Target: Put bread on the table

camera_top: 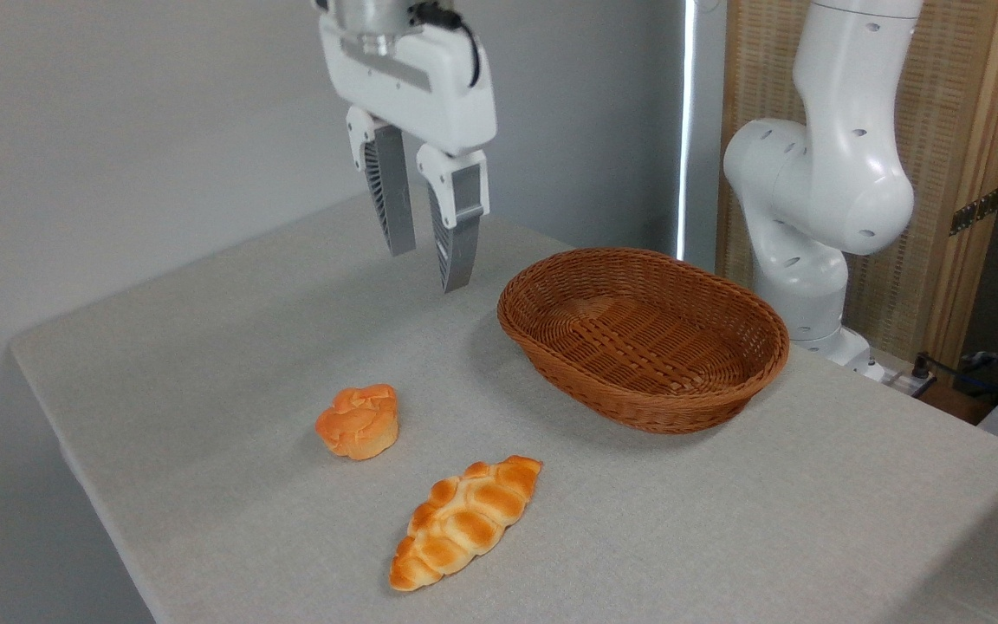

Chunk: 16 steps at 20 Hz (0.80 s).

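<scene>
Robot tool [428, 260] hanging above the table [204, 364] at 12 o'clock, fingers fully parted, gripping nothing, braided golden-orange bread [464, 522] lying flat on grey cloth at 6 o'clock, wicker basket [643, 338] well apart at 2 o'clock

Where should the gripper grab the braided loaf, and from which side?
Probably across the middle of the loaf, from straight above. It lies flat on the table, long axis running lower left to upper right, ends tapered, so the mid-section is widest and most even. Turn the fingers square to that axis. The gripper hangs open, well above it.
</scene>
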Available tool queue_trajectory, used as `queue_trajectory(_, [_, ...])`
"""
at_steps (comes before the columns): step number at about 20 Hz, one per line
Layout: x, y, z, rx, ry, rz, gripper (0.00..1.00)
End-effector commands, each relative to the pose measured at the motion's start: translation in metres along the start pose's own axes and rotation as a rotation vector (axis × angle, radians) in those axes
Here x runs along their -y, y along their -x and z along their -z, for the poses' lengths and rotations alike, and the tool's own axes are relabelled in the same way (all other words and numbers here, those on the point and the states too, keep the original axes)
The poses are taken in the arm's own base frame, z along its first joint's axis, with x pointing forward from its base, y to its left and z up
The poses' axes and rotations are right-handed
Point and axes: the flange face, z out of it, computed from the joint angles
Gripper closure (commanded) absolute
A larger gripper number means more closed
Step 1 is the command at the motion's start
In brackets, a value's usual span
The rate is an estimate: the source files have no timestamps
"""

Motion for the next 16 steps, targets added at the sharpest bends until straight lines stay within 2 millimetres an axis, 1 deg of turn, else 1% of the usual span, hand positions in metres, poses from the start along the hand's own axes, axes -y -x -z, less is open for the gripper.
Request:
queue_trajectory(1, [0.016, -0.016, -0.007, 0.062, 0.041, 0.039, 0.0])
queue_trajectory(4, [0.031, -0.022, -0.013, 0.063, 0.038, 0.053, 0.0])
queue_trajectory(6, [0.039, -0.031, -0.016, 0.061, 0.035, 0.055, 0.0])
queue_trajectory(7, [0.041, -0.035, -0.014, 0.054, 0.031, 0.054, 0.0])
queue_trajectory(10, [0.047, -0.039, -0.006, 0.017, 0.011, 0.052, 0.0])
queue_trajectory(13, [0.046, -0.043, 0.004, -0.027, 0.011, 0.061, 0.0])
queue_trajectory(14, [0.047, -0.042, 0.007, -0.037, 0.014, 0.064, 0.0])
queue_trajectory(16, [0.055, -0.034, 0.015, -0.05, 0.006, 0.079, 0.0])
